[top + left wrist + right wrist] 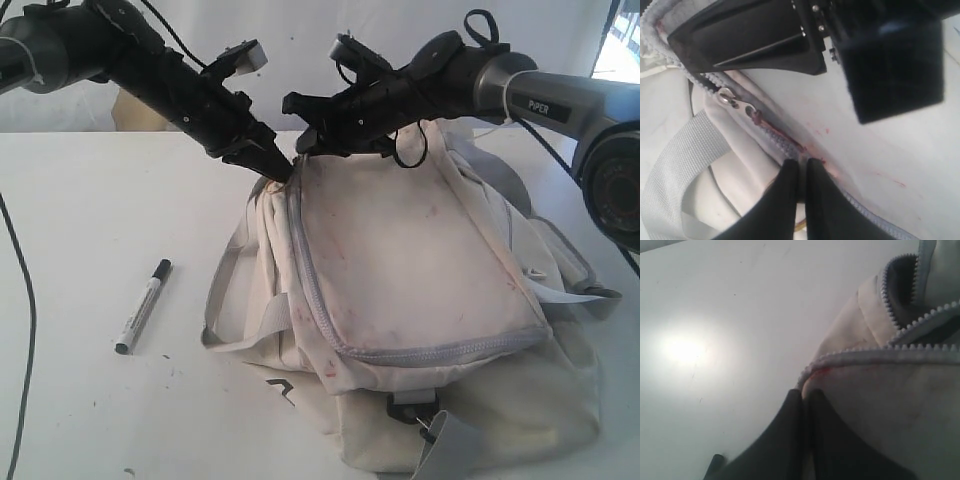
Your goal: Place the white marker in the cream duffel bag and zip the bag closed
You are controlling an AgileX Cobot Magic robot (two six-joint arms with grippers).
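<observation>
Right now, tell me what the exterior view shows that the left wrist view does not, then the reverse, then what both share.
Only the exterior view: the marker lying on the table, outside the bag. Only the left wrist view: the metal zipper pull close up, next to a grey strap. Both: the bag, its grey zipper, and the left claw shut at the bag's zipper edge.
</observation>
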